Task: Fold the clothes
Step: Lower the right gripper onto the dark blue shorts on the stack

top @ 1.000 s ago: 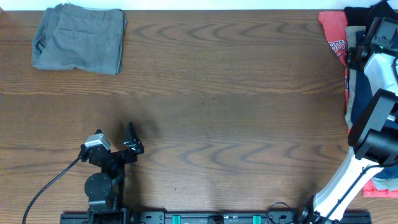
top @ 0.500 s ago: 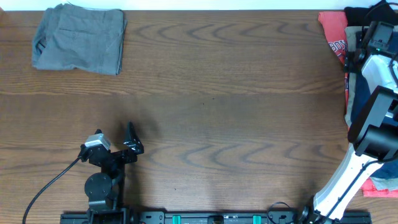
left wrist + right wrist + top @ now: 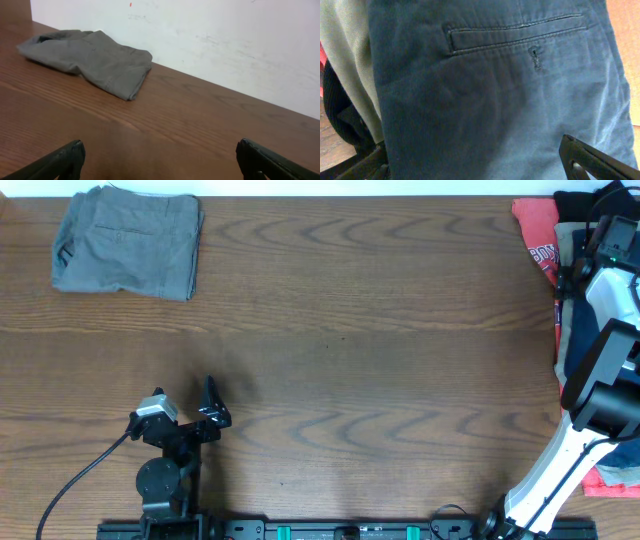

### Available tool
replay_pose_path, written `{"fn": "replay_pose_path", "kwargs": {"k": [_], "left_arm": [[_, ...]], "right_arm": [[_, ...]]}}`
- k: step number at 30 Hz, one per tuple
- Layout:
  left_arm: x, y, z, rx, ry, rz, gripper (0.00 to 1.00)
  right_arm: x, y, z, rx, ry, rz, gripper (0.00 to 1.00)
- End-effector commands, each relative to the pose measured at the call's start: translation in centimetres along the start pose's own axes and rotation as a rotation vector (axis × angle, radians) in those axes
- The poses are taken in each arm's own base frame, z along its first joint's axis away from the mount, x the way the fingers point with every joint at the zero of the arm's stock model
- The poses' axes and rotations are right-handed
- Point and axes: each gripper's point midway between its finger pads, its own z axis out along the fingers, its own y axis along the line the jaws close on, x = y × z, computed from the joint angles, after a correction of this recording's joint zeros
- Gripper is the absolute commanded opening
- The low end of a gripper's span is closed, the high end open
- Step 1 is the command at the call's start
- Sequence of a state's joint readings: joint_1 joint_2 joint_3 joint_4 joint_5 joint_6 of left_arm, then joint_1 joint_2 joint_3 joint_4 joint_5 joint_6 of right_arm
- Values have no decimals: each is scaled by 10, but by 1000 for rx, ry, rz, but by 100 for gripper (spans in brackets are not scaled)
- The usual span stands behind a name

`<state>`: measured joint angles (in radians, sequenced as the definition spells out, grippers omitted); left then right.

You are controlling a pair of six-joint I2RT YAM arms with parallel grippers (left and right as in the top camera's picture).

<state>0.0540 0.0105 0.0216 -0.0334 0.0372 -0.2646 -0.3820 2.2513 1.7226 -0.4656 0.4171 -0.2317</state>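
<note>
**Now: picking the next garment off the pile**

The navy shorts [image 3: 490,100] lie directly beneath the right gripper [image 3: 480,162], filling nearly all of its wrist camera. They lie seat-up, with a welt pocket [image 3: 515,32] and its buttonhole [image 3: 535,57] just ahead of the fingertips. The cloth looks flat but softly creased, a heavy twill by its weave.

To the gripper's left a beige garment [image 3: 345,55] peeks out from under the shorts, with a black garment [image 3: 345,120] nearer the left fingertip. Seen from above, a red printed garment [image 3: 537,235] sits on the side of the pile toward the table's middle.

The right gripper's fingers are spread wide with nothing between them, hovering close over the fabric. I cannot tell whether they touch it.

I judge this to be the pick-up step. The next move calls for closing on a top layer of the navy cloth alone (a deep bite might drag the beige piece along), then carrying it out onto the bare table [image 3: 360,330].

The left gripper [image 3: 165,160] waits well away, fingers also wide and empty. Grey shorts [image 3: 90,57], already folded, lie ahead of it and to its left.
</note>
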Motion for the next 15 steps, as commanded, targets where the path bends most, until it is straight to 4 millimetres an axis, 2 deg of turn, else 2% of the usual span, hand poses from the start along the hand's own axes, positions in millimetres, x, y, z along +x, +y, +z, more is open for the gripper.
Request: {"fn": "replay_pose_path", "kwargs": {"k": [1, 7, 11, 15], "left_arm": [[14, 9, 1, -37, 38, 8, 98], [14, 9, 1, -37, 38, 8, 98], [14, 9, 1, -37, 38, 8, 98], [14, 9, 1, -37, 38, 8, 98]], "right_arm": [[-10, -23, -5, 52, -11, 53, 99], [-27, -32, -24, 37, -44, 66, 99], [-17, -30, -22, 30, -6, 20, 99], [-11, -37, -18, 34, 10, 29, 99]]}}
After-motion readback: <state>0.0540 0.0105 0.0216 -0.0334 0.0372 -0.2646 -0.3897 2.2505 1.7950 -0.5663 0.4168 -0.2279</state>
